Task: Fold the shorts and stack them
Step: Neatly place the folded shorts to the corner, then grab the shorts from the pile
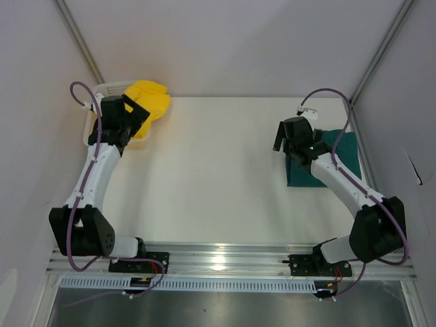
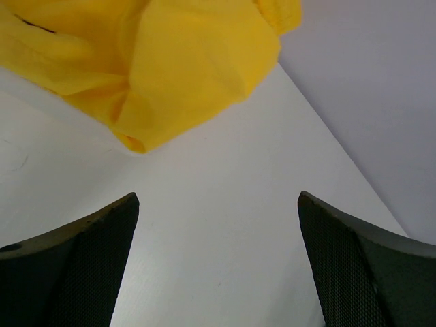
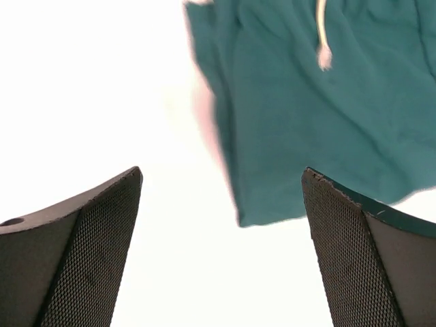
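Bright light is washing out the table point(image 3: 102, 102) beside the teal shorts point(image 3: 320, 136), whose edge is blurring slightly.

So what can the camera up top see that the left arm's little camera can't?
Only the top camera shows the dark teal-green cloth shorts under the right arm, the white plastic mesh basket and both whole arms. Only the left wrist camera shows its own black fingers up close, spread apart with nothing between them. Both show the bright yellow cloth shorts and the white table.
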### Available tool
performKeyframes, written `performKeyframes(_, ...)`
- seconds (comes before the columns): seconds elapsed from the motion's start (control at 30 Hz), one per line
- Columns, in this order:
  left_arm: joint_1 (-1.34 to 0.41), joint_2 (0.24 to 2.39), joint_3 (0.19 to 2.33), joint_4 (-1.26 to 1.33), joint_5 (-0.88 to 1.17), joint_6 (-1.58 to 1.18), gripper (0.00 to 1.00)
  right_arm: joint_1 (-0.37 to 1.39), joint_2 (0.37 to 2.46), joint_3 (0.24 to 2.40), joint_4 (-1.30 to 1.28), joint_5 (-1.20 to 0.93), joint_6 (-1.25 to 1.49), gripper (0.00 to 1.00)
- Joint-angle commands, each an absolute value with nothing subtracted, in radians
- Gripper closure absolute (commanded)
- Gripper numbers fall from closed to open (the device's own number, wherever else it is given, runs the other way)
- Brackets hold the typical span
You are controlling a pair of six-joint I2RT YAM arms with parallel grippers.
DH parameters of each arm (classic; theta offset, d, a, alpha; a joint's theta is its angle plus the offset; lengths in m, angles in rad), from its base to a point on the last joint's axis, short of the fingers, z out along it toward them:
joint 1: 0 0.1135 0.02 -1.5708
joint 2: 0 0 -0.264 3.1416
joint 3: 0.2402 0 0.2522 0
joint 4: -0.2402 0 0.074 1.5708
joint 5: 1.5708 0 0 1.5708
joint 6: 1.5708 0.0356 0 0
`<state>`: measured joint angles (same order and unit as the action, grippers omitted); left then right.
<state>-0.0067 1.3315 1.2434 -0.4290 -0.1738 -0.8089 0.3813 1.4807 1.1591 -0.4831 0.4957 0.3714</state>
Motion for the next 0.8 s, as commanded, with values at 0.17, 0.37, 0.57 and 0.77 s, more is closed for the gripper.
performKeyframes(0.17, 0.09, 1.521, 1.351, -0.433, -0.279, -0.902, 0.01, 0.361, 1.318, 0.839, -0.097, 0.423, 0.483, 0.01)
performKeyframes(0.37, 0.106, 1.652, 1.44, -0.408, -0.298, -0.905, 0.01, 0.36, 1.376, 0.841, -0.077, 0.361, 0.491, 0.01)
performKeyframes(0.57, 0.109, 1.793, 1.523, -0.382, -0.319, -0.871, 0.02, 0.365, 1.382, 0.83, -0.066, 0.345, 0.488, 0.01)
performKeyframes(0.77, 0.132, 1.899, 1.562, -0.324, -0.247, -0.835, 0.32, 0.367, 1.365, 0.81, -0.045, 0.353, 0.482, 0.0)
